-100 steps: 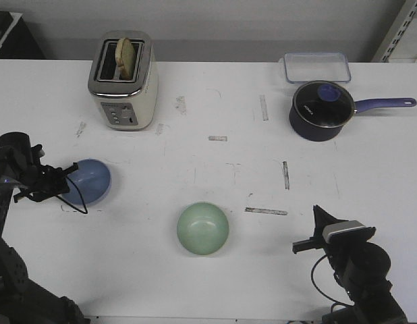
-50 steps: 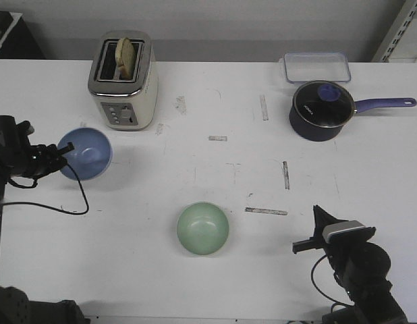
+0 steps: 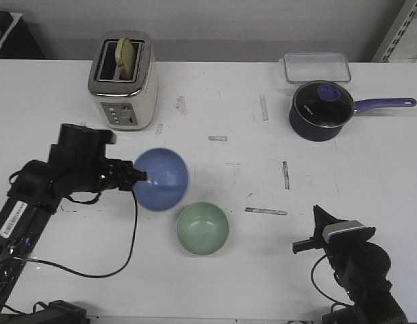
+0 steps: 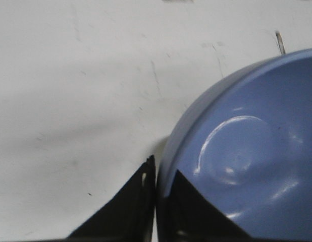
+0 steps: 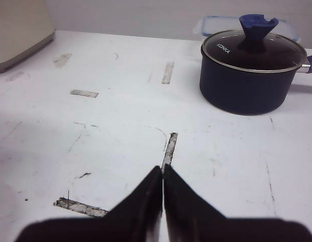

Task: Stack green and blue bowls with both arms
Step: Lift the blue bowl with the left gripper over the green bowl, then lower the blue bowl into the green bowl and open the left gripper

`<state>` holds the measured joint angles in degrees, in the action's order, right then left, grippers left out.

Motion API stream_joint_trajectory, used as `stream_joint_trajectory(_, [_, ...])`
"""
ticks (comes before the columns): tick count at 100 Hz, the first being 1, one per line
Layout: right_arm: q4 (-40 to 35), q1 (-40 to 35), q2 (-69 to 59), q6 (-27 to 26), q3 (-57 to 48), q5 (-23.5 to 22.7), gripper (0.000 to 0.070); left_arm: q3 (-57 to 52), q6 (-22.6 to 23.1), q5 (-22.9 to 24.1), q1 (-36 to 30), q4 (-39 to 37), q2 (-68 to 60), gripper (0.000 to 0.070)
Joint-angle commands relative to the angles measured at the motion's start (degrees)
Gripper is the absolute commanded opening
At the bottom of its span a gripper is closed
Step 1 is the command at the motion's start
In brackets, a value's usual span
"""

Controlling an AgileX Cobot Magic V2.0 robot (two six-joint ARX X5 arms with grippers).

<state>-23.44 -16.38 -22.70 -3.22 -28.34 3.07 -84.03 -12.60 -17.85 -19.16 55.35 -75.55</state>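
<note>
Carrying time: the left hand (image 3: 137, 177) pinches the blue bowl's (image 3: 162, 179) rim, up off the surface (image 3: 262, 169), just beside the green bowl (image 3: 203, 228). Next (I think) it must sit above green, then lower. Right hand (image 5: 162, 174) is closed, empty. Two bowls, one pan (image 3: 320, 111), one toaster (image 3: 123, 79).

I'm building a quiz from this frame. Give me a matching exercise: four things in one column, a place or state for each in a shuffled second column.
1. light blue round bowl
2. pale green round bowl
3. dark navy lidded saucepan
4. cream toaster

A. holds a slice of bread
B. gripped at its rim by the left gripper
C. beside a clear container
D. resting alone on the table, near the front

Pairs: 1-B, 2-D, 3-C, 4-A
</note>
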Motion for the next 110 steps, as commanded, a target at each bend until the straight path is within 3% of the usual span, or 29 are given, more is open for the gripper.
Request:
stream_joint_trajectory(1, [0.7, -0.1, -0.3, 0.3, -0.2, -0.1, 0.0000, -0.8, 1.3, -0.1, -3.6, 0.8, -2.1, 0.0000])
stream_joint_trajectory(24, [0.7, -0.1, -0.3, 0.2, -0.2, -0.1, 0.0000, -0.8, 2.9, 0.2, -11.0, 1.6, -8.7, 0.0000])
stream_joint_trajectory(84, [0.7, -0.1, -0.3, 0.3, -0.2, -0.1, 0.0000, -0.8, 4.4, 0.2, -17.0, 1.5, -20.0, 0.0015])
stream_joint_trajectory(92, [0.7, -0.1, -0.3, 0.3, -0.2, -0.1, 0.0000, -0.8, 4.3, 0.2, -17.0, 1.6, -20.0, 0.0158])
stream_joint_trajectory(104, [0.7, -0.1, -0.3, 0.3, -0.2, -0.1, 0.0000, -0.8, 3.0, 0.2, -17.0, 1.6, -20.0, 0.0509])
stream_joint_trajectory(110, [0.7, -0.1, -0.3, 0.3, -0.2, -0.1, 0.0000, -0.8, 2.8, 0.2, -17.0, 1.6, -19.9, 0.0638])
